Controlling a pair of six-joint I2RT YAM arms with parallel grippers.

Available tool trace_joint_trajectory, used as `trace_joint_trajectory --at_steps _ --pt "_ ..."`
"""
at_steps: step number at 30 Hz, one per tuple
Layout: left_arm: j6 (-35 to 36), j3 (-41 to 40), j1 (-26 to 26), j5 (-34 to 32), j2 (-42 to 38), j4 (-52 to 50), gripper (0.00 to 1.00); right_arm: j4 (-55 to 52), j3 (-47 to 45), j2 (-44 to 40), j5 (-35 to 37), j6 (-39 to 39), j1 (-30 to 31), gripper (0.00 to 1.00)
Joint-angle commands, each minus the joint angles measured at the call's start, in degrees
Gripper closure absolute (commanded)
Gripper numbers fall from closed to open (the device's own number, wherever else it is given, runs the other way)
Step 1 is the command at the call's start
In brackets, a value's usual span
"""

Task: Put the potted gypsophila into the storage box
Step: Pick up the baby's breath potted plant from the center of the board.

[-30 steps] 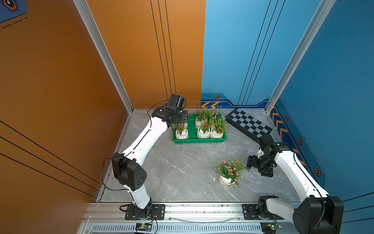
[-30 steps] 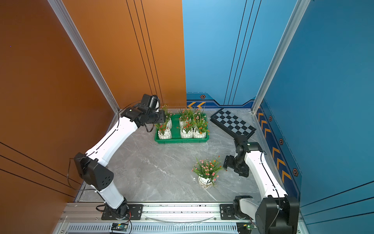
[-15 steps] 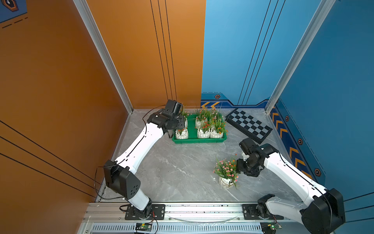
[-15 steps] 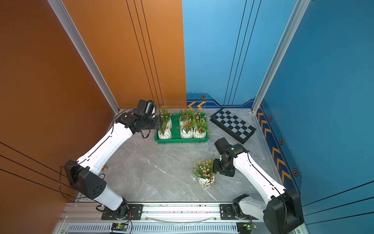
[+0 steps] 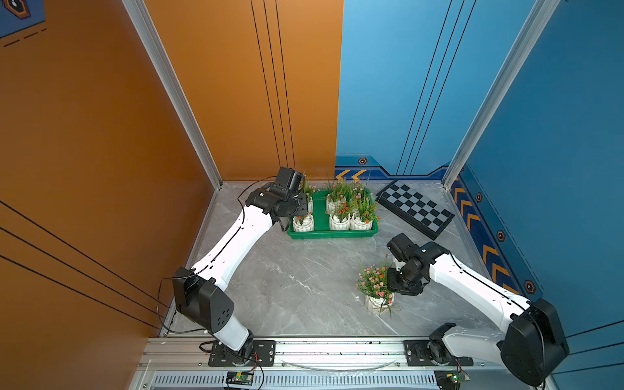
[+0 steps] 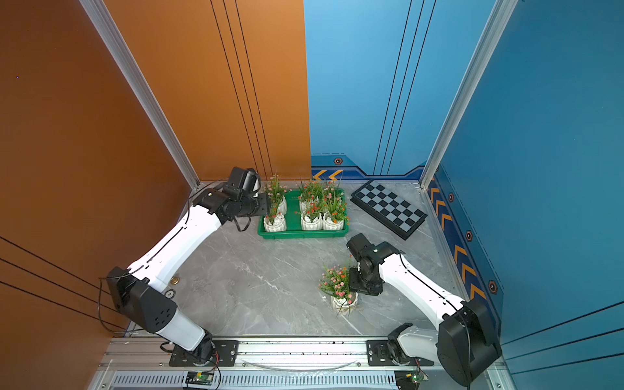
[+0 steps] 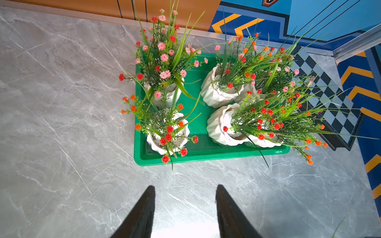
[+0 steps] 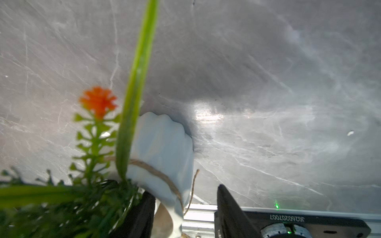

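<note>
One potted gypsophila [image 5: 379, 302] [image 6: 343, 302] with pink flowers stands alone on the grey marble floor, a twine band round its white pot [image 8: 162, 148]. My right gripper [image 5: 391, 287] [image 8: 184, 190] is down at its right side. The jaws straddle the pot's rim, one finger under the foliage and the other outside, with a gap left beside the wall. The green storage box [image 5: 332, 233] [image 7: 206, 156] at the back holds several potted gypsophila [image 5: 339, 221] [image 7: 168, 140]. My left gripper [image 5: 302, 207] [image 7: 185, 186] is open and empty beside the box's left end.
A black-and-grey chequered board [image 5: 415, 209] [image 7: 329, 99] lies to the right of the storage box against the blue wall. Orange and blue walls close in the back and both sides. An aluminium rail [image 5: 337, 347] with the arm bases runs along the front.
My right arm swung left to the lone pot and its jaws narrowed round the rim. My left arm drew back a little from over the box towards its left end.
</note>
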Motion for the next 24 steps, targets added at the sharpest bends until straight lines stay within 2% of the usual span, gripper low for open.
trace_joint_trajectory --at_steps 1,16,24 --pt "-0.44 -0.94 0.45 -0.68 -0.99 0.08 0.5 1.04 -1.24 1.23 2.13 0.76 0.39 0.55" --pt "-0.44 -0.25 0.63 0.16 0.54 0.03 0.5 1.08 -0.46 0.95 2.14 0.36 0.96 0.8" --pt "-0.34 -0.15 0.78 0.27 1.03 0.08 0.5 0.96 1.6 0.83 1.53 0.23 0.96 0.87"
